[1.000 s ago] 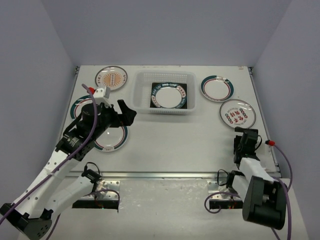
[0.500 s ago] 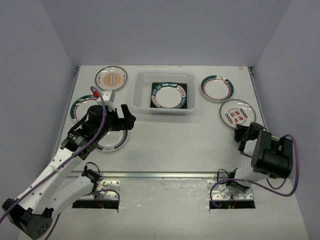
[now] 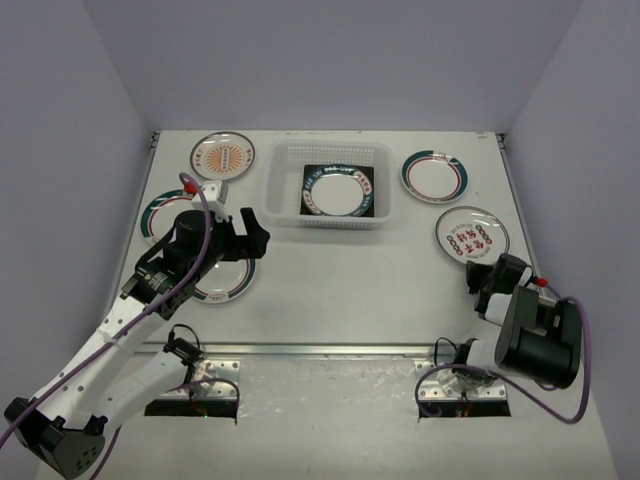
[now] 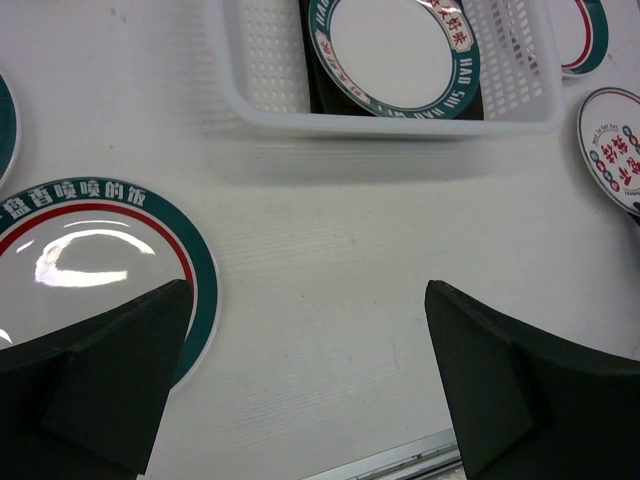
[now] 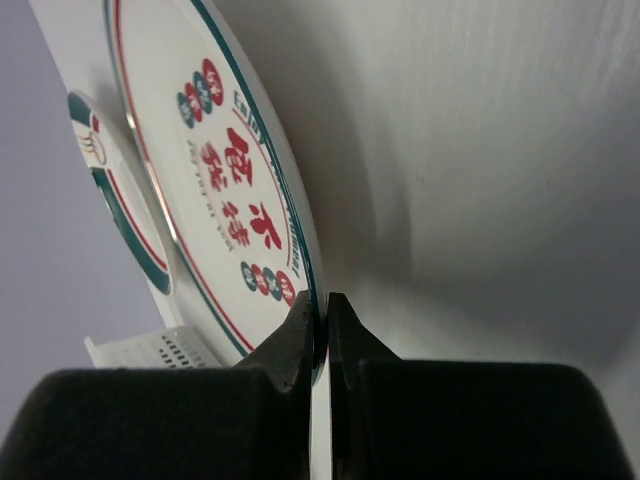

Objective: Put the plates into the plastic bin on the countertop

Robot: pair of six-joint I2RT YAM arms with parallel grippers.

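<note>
The right tool (image 5: 322,315) is pinching down, its two fingers nearly together, clamping the near rim of the red-patterned plate (image 5: 215,190). From above, that right tool (image 3: 492,282) is sitting low by the desk's (image 3: 380,290) right edge, with the red-patterned plate (image 3: 472,232) just beyond it; I cannot tell whether the plate is lifting off the surface.

The left tool (image 4: 305,300) is gaping wide and gripping nothing, hovering over bare desk. Just beside its left finger (image 4: 95,370) the teal-and-red-ringed plate (image 4: 95,255) is lying flat.

Ahead of the left tool, the plastic bin (image 4: 400,122) is sitting toward the back of the desk, and inside it a teal-rimmed round plate (image 4: 395,45) is resting on a dark square plate (image 3: 365,208).

Outside the bin, an orange-patterned plate (image 3: 222,156) is lying to its left, a teal-banded plate (image 3: 432,175) to its right, and another teal plate (image 3: 158,212) is peeking out beside the left arm.
</note>
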